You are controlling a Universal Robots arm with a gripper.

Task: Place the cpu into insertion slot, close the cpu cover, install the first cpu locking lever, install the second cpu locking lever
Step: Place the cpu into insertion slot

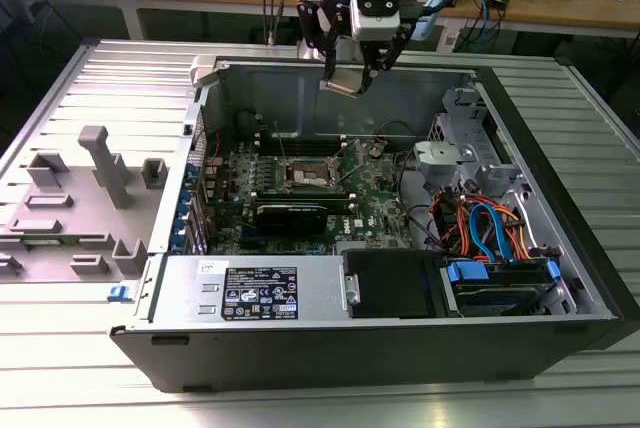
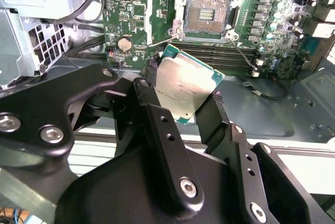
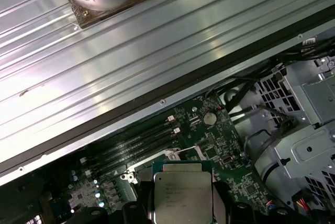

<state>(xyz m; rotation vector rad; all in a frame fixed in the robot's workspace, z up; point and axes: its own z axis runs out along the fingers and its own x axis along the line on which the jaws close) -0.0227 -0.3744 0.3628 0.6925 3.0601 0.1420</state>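
Ribbed metal tabletop [image 1: 90, 68] all around, and on it a big computer case [image 1: 330, 343] lying on its side with the panel off, so the green board [image 1: 378, 200] faces up at us. Look high over the far wall of the case: the gripper [image 1: 352, 68] hangs there with the cpu [image 1: 343, 82] nipped between its tips, well above the board and off to the back of the socket [image 1: 312, 176].

The second wrist view tells it better. Two black fingers [image 2: 219, 110] press in on opposite edges of the chip, silver lid up, nothing touching its faces. That looks like the right hold to me: it is a thin, stiff, very light plate with a smooth metal top, so the edges are the only honest purchase, and the underside wants no contact at all. A firm squeeze seems safe on the rim; a slack one could let it slide.

Down below, the socket's contact field sits bare and open, ready and delicate. Chip not seated yet, nowhere near touching.
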